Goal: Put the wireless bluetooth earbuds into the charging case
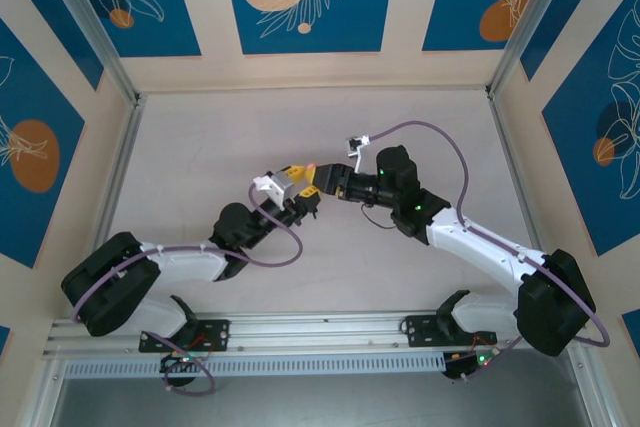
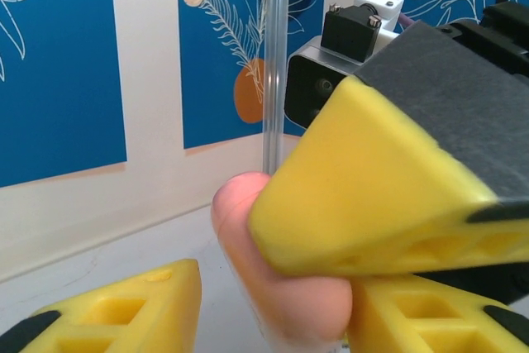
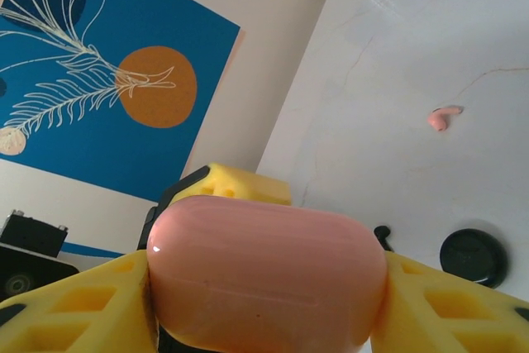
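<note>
Mid-desk, the right tool [image 3: 266,312] is pinching the pink charging case [image 3: 264,258]; the left tool [image 2: 277,328] is straddling it, grip impossible to tell; a tiny black piece [image 3: 382,233], perhaps an earbud, is lying near a black disc [image 3: 473,255]

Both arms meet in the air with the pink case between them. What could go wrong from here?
1. The right end effector grips the smooth, rounded pink charging case above the table; the case may slip and fall.
2. The fingers of the left end effector stand close around the same case, so the two end effectors may collide or knock it loose.
</note>
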{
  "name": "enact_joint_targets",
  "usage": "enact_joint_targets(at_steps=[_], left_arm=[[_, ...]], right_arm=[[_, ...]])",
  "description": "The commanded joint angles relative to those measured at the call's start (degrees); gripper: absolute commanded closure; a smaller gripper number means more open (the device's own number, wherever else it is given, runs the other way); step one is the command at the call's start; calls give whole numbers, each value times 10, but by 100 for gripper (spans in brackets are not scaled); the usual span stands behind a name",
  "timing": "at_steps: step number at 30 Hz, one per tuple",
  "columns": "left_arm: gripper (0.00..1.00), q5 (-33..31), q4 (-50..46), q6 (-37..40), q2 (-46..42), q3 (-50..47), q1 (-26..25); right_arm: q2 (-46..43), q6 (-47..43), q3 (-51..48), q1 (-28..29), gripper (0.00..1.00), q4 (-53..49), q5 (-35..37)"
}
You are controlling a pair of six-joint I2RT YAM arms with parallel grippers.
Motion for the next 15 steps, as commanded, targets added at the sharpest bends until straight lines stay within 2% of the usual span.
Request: enact_joint_targets(at_steps=[1,4,9,11,15], left_arm=[[53,0,27,-14,5,17,-10],[60,4,32,-17,5,19,-12],[82,17,37,-18,1,18,-13],[86,30,40,-15,-2,13,-13],[85,59,57,-11,-9,-7,-11]], right_arm=[[-12,4,-1,8,42,13,4],[-12,5,0,10,42,13,2],[-12,-2,1,13,42,1,2],[-16,-21,3,12,38,-12,7],[-30,-95,19,-8,22,-74,3]])
